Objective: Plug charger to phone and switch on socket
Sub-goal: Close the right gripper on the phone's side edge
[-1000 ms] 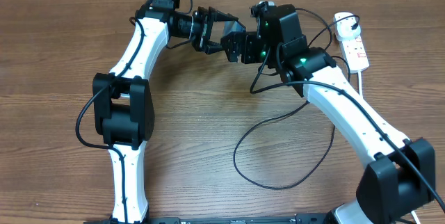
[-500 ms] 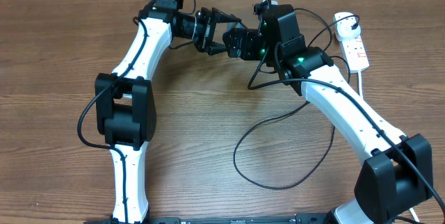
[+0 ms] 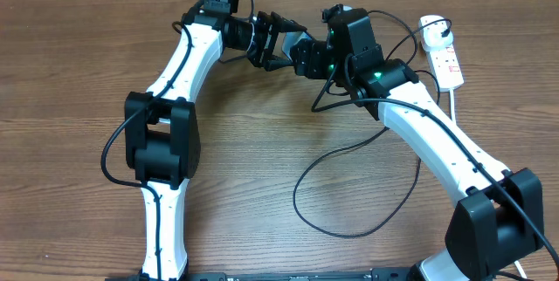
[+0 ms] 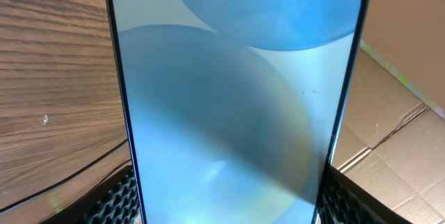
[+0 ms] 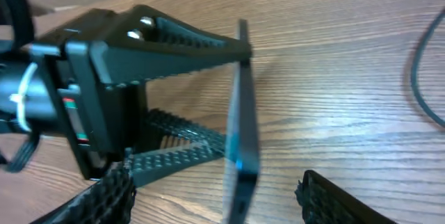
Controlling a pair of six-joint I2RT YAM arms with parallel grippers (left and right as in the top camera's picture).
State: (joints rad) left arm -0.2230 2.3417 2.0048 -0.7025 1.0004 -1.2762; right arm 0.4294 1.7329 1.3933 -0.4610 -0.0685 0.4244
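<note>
Left end effector [image 5: 236,95] grips the phone [image 4: 236,113], raised well left of the socket [image 3: 441,54]. Right end effector [image 5: 215,189] straddles its edge, jaws apart, empty. Charger [image 3: 349,220] lies loose on the tabletop [image 3: 70,71]; plugging and switching apparently remain.

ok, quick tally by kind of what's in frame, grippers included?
phone: 1
black charger cable: 1
white socket block: 1
grippers: 2 (left gripper, right gripper)
Total: 5
</note>
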